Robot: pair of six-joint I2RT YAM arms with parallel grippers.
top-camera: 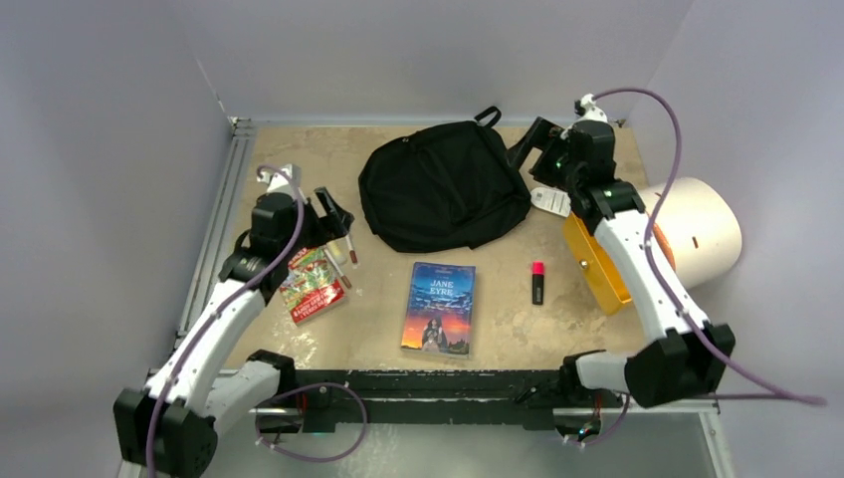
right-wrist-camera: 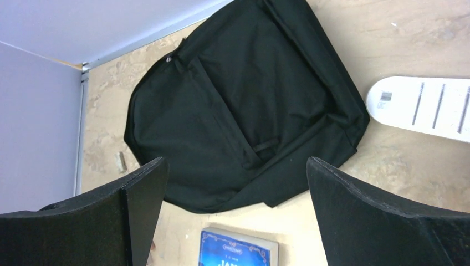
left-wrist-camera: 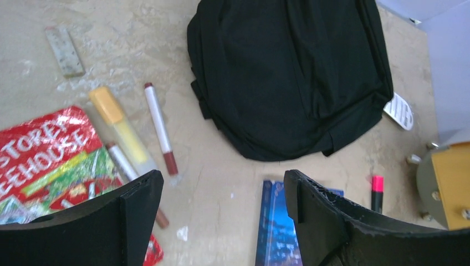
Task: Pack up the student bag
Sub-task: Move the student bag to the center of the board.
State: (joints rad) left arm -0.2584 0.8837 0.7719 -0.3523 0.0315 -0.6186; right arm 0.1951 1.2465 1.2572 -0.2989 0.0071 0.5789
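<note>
The student bag [top-camera: 443, 184] lies flat on the bench [top-camera: 508, 324], upper centre of the overhead view, slumped and apparently empty. It looks soft and limp. I judge it light, but it will likely sag, fold and drag rather than lift as one piece, and the smooth black cloth may slip from a shallow pinch. No open mouth shows, so the best holds seem to be its top loop [top-camera: 488, 116] at the upper right corner, or a deep fold along a seam. The right jaws hang just beside that corner, spread wide and holding nothing. The left jaws, at centre left above the pens [top-camera: 343, 247], gape wide too, empty. The book [top-camera: 439, 308] lies below the bag, apart from it.
</note>
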